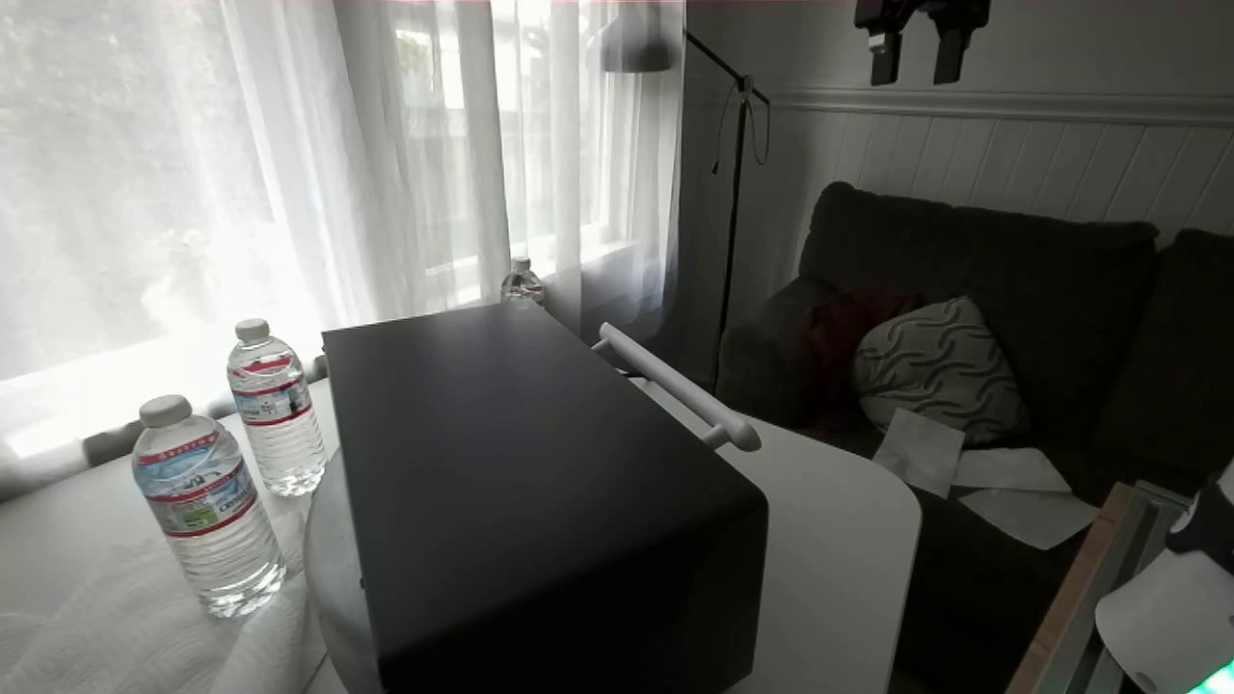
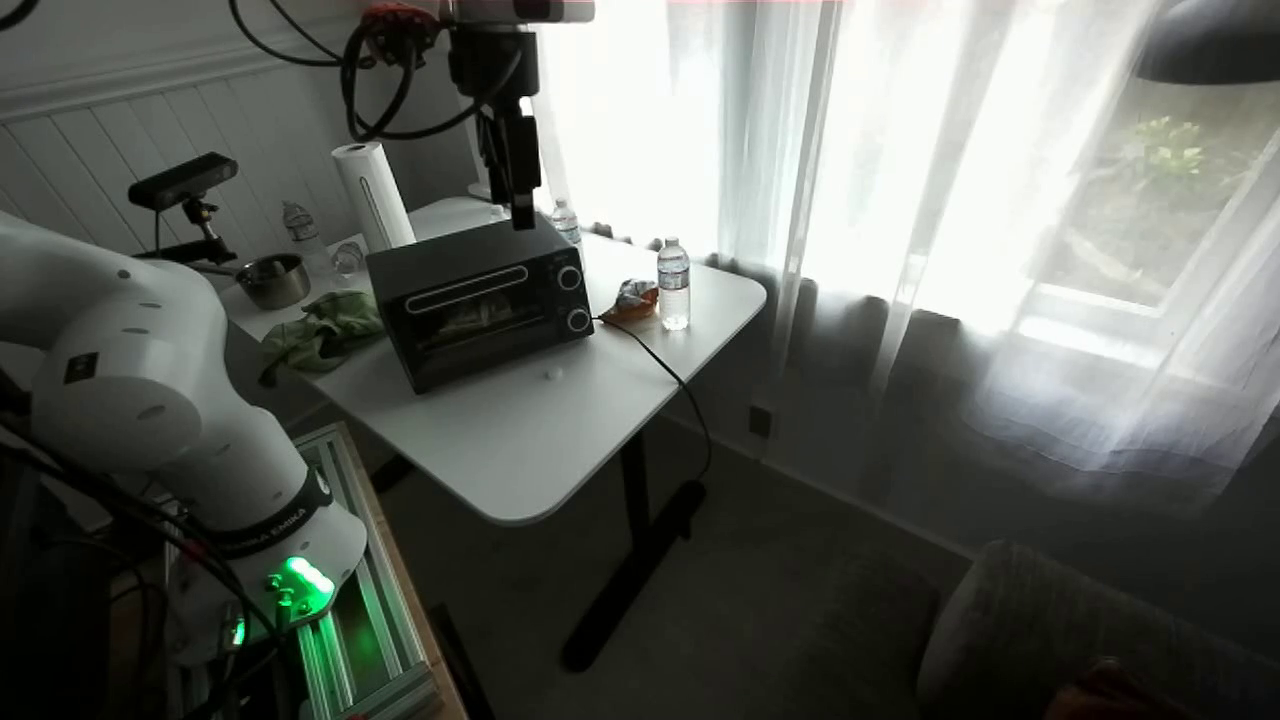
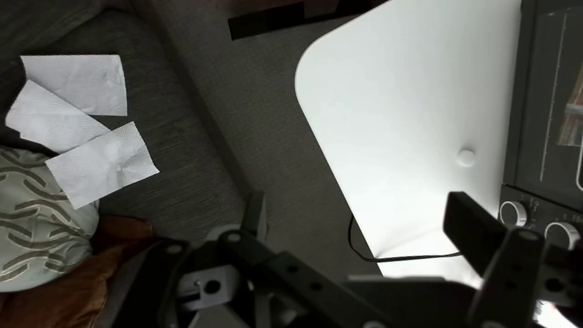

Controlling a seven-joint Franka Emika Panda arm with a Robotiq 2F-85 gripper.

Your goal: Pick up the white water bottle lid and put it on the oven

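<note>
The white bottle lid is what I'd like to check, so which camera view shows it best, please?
The wrist view: there the lid appears largest, a round disc lying unobstructed on the table. In an exterior view the lid is only a small pale spot near the oven; I cannot find it elsewhere.

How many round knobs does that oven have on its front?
2. The upper knob and the lower knob sit one above the other, beside the glass door. None seem hidden: the oven shows its whole front.
</note>
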